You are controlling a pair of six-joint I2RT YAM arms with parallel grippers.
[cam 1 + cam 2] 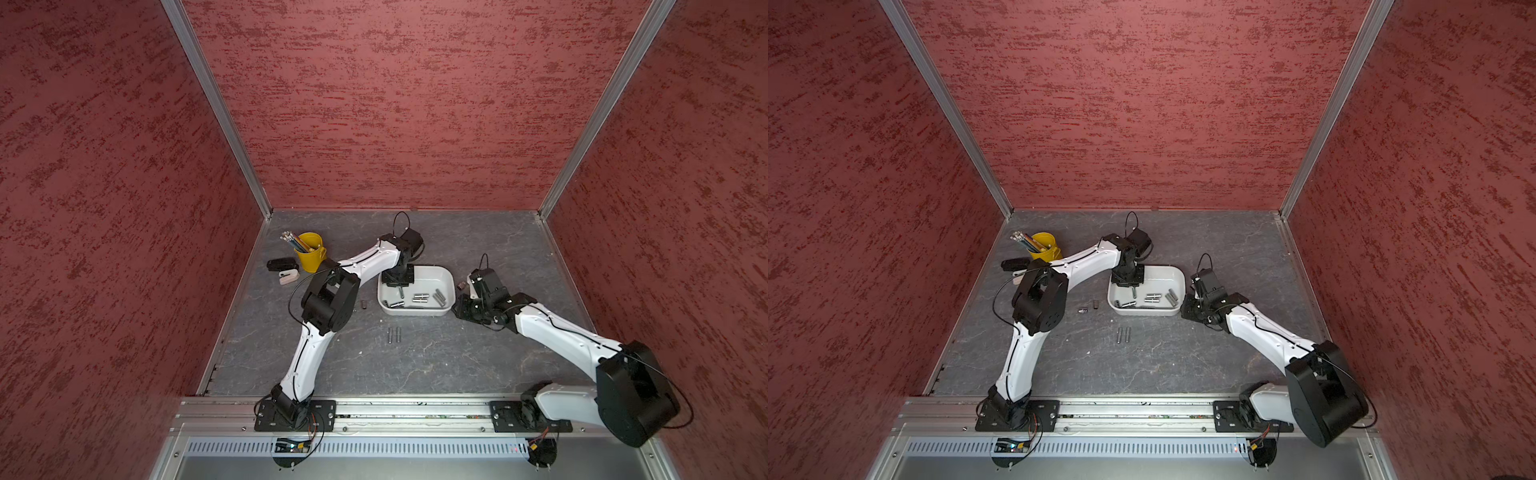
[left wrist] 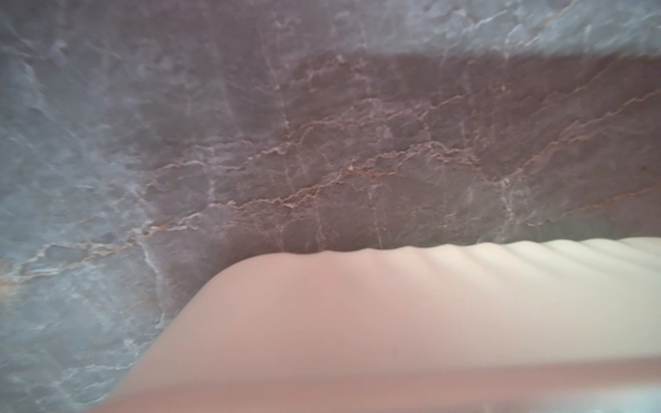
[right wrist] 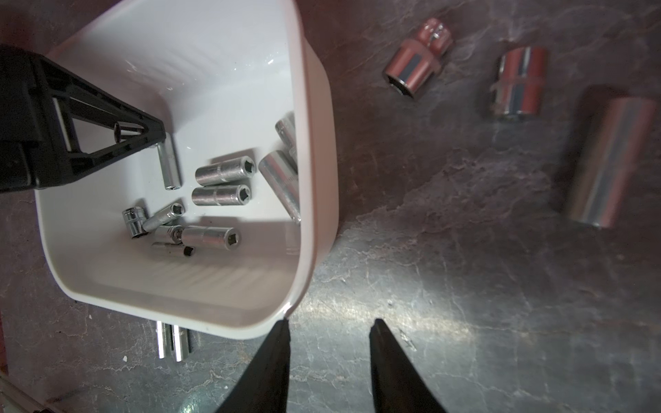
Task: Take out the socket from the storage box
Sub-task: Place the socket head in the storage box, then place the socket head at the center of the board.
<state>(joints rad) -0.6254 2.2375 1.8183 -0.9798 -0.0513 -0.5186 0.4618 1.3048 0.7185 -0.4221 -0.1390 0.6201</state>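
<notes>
The white storage box [image 1: 445, 272] [image 1: 1177, 272] sits mid-table and holds several chrome sockets [image 1: 420, 297] [image 3: 221, 175]. My left gripper [image 1: 400, 291] [image 1: 1133, 289] reaches down into its far left part. In the right wrist view its fingertips [image 3: 156, 137] touch a slim socket [image 3: 168, 164], seen side-on, so the jaw gap is hidden. The left wrist view shows only the blurred box wall [image 2: 393, 321] and table. My right gripper [image 3: 331, 323] [image 1: 457, 309] stands open over bare table beside the box's near right corner, holding nothing.
Three sockets [image 3: 415, 68] [image 3: 518, 82] [image 3: 611, 161] lie on the table right of the box. Two slim ones [image 1: 394, 334] lie in front of it, and two small ones [image 1: 1083, 310] to its left. A yellow pencil cup [image 1: 311, 251] stands at the far left.
</notes>
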